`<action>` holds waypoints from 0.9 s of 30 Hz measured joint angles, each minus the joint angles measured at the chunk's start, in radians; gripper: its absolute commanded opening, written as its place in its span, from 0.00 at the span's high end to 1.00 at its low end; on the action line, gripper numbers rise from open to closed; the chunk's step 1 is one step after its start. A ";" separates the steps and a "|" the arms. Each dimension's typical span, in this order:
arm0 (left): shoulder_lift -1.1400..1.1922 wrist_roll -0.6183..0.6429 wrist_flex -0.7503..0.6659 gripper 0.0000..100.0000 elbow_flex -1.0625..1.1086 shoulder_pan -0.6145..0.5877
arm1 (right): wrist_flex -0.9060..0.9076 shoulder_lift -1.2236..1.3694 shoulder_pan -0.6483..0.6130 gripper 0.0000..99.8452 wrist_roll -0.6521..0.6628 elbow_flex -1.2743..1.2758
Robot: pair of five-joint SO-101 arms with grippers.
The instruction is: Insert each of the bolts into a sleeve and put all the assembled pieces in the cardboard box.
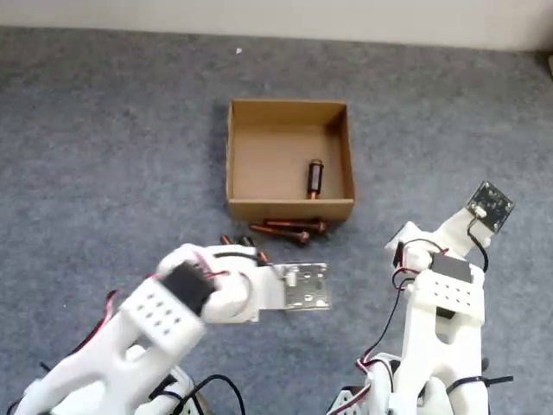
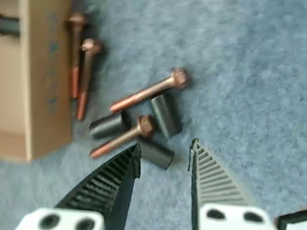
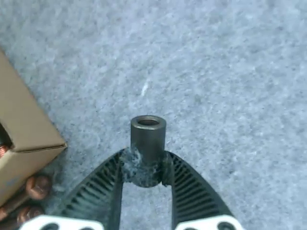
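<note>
Step in hand: judged to be bolt pick-up for a further assembly; one assembled piece (image 1: 314, 178) already lies inside the cardboard box (image 1: 289, 208).
State of right tool (image 3: 145, 160): clamped on a sleeve (image 3: 148, 136), bore exposed, off the box's front corner.
State of left tool (image 2: 165, 144): part open, holding nothing, above the pile in front of the box.
Position of bolt (image 2: 123, 137): on the surface (image 2: 249, 72) before the box, just beyond the left tool's tips, beside a loose sleeve (image 2: 156, 153).
Next move: probably grip the bolt shank, then align it with the held bore.

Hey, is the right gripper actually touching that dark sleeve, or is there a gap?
Touching. The right wrist view shows the right gripper with both jaws pressed against the base of the sleeve, with no gap on either side.
</note>
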 measured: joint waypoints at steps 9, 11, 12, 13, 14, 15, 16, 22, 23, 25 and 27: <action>0.404 -0.058 -0.172 0.82 -0.103 0.018 | 0.000 0.000 0.008 1.00 0.000 0.000; 0.474 -0.061 -0.192 0.82 -0.135 0.018 | 0.000 0.000 0.008 1.00 0.000 0.000; 0.508 -0.061 -0.201 0.82 -0.152 0.018 | 0.000 0.000 0.008 1.00 0.000 0.000; 0.537 -0.063 -0.209 0.82 -0.166 0.018 | 0.000 0.000 0.008 1.00 0.000 0.000; 0.565 -0.063 -0.216 0.82 -0.180 0.018 | 0.000 0.000 0.008 1.00 0.000 0.000; 0.594 -0.066 -0.224 0.82 -0.193 0.018 | 0.000 0.000 0.008 1.00 0.000 0.000; 0.620 -0.072 -0.232 0.82 -0.207 0.018 | 0.000 0.000 0.008 1.00 0.000 0.000; 0.740 -0.103 -0.255 0.82 -0.262 0.018 | 0.000 0.000 0.008 1.00 0.000 0.000; 0.750 -0.104 -0.272 0.82 -0.265 0.018 | 0.000 0.000 0.008 1.00 0.000 0.000; 0.778 -0.106 -0.305 0.82 -0.272 0.020 | 0.000 0.000 0.008 1.00 0.000 0.000; 0.792 -0.106 -0.322 0.84 -0.273 0.020 | 0.000 0.000 0.008 1.00 0.000 0.000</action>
